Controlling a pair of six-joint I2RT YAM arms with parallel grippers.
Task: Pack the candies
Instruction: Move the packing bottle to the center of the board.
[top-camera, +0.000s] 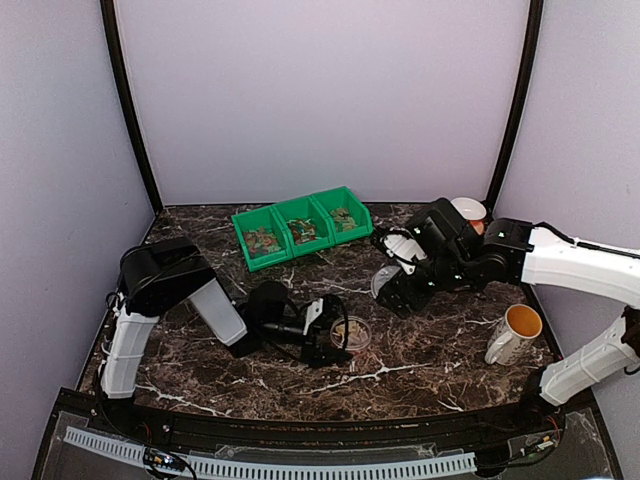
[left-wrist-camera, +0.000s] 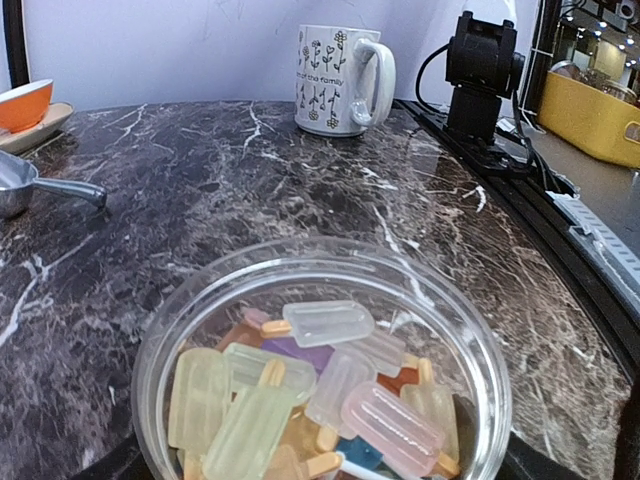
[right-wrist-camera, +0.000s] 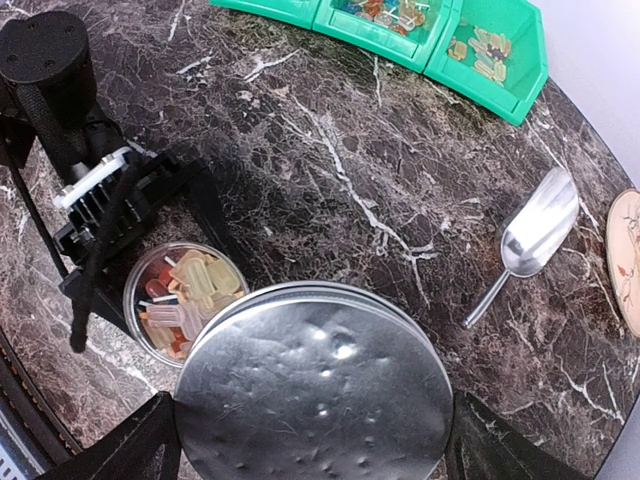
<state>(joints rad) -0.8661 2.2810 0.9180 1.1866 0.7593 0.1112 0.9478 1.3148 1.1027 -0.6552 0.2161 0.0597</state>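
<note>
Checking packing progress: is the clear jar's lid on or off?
Off. The jar stands open-topped, candies showing inside; the metal lid is apart, held in the right pincer.

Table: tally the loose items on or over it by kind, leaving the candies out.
Green bins: 3
Mug: 1
Clear jar: 1
Metal lid: 1
Metal scoop: 1
Orange bowl: 1
Saucer: 1
Total: 9
</note>
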